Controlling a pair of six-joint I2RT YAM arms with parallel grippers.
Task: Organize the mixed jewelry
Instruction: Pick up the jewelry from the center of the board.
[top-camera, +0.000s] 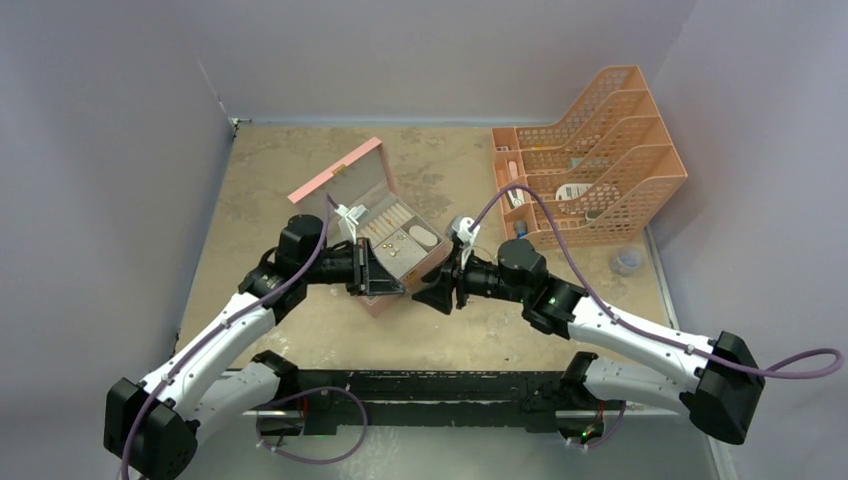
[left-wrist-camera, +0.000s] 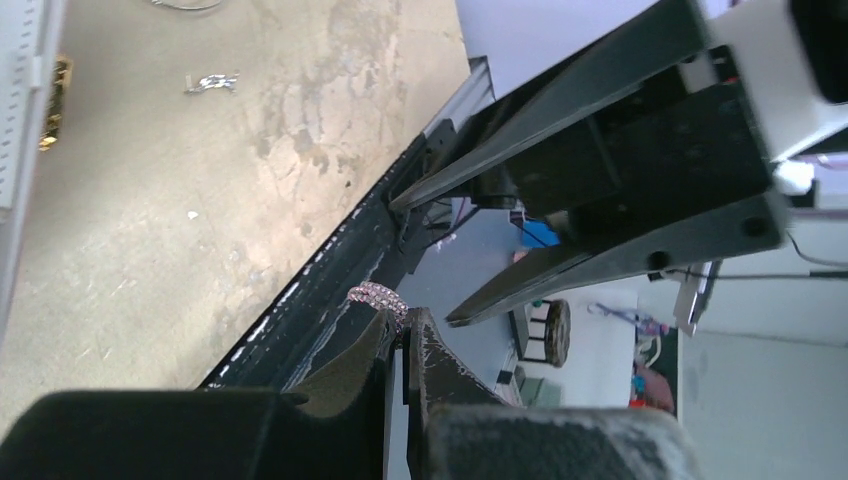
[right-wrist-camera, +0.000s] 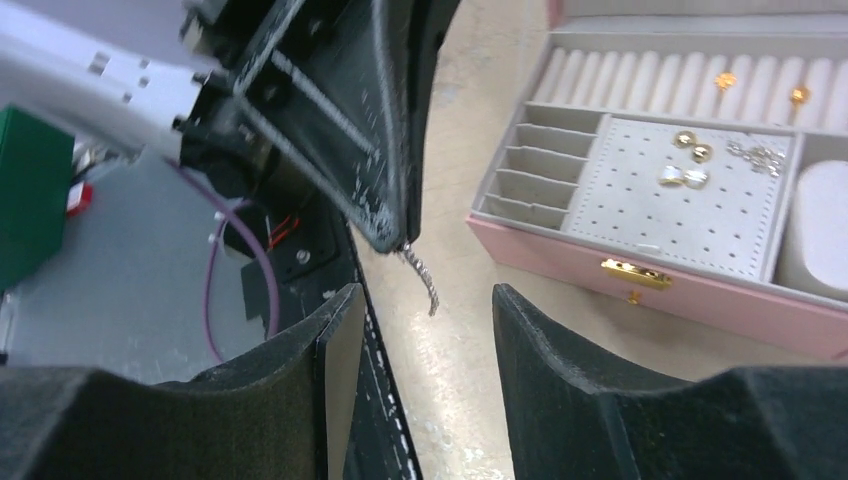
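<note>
Calling, by the look of it, for a slow, level carry to the pink box (right-wrist-camera: 700, 290), hard-shelled, lined in padded grey. Gaping wide with the right gripper (right-wrist-camera: 423, 300), gripping nothing. Pinching tight with the closed left gripper (left-wrist-camera: 403, 335) on the thin, glittering silvery chain-like piece (right-wrist-camera: 420, 272), dangling near the box front.
</note>
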